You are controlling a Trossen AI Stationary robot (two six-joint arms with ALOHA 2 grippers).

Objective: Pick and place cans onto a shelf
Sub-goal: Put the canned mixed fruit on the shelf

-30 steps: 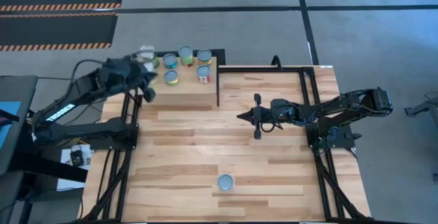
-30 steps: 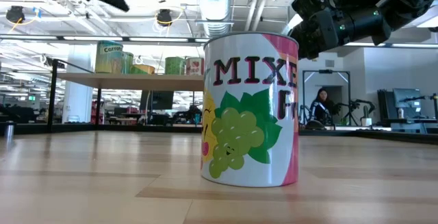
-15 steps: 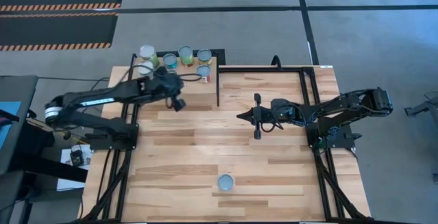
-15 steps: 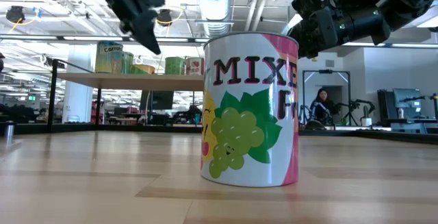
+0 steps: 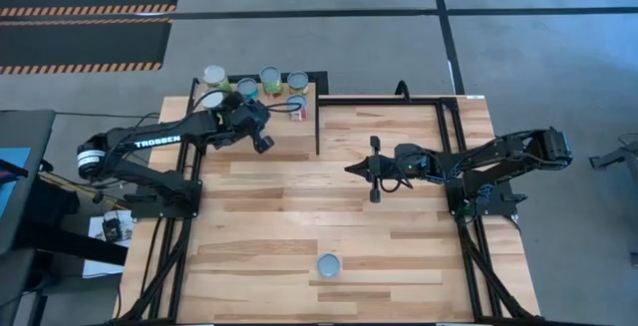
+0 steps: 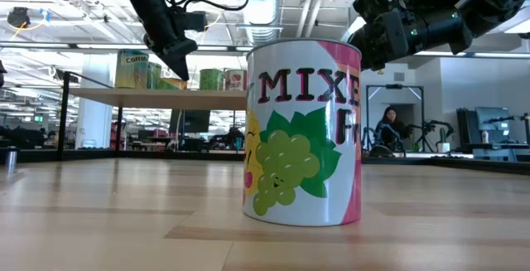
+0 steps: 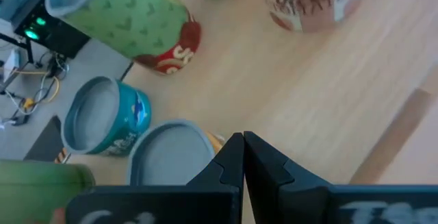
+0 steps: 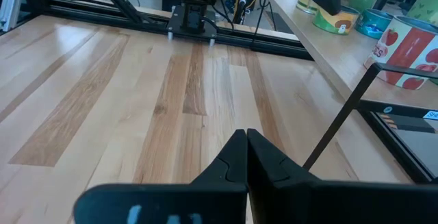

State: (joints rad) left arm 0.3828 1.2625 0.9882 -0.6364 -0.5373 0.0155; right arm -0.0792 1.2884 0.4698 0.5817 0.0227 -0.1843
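A lone can (image 6: 303, 133) stands upright on the table (image 5: 299, 216) near its front edge, well apart from the shelf (image 5: 284, 132). Its label reads "MIXE" above a cartoon bunch of green grapes on pink and white. On the shelf, several more cans (image 5: 269, 79) stand upright with silvery-blue round tops; one green label reads "Carro". The left arm bears the word "TROSSEN". The left hand (image 5: 261, 143) hovers over the shelf, fingers pressed together, empty. The right hand (image 5: 374, 169) waits mid-table, fingers likewise together.
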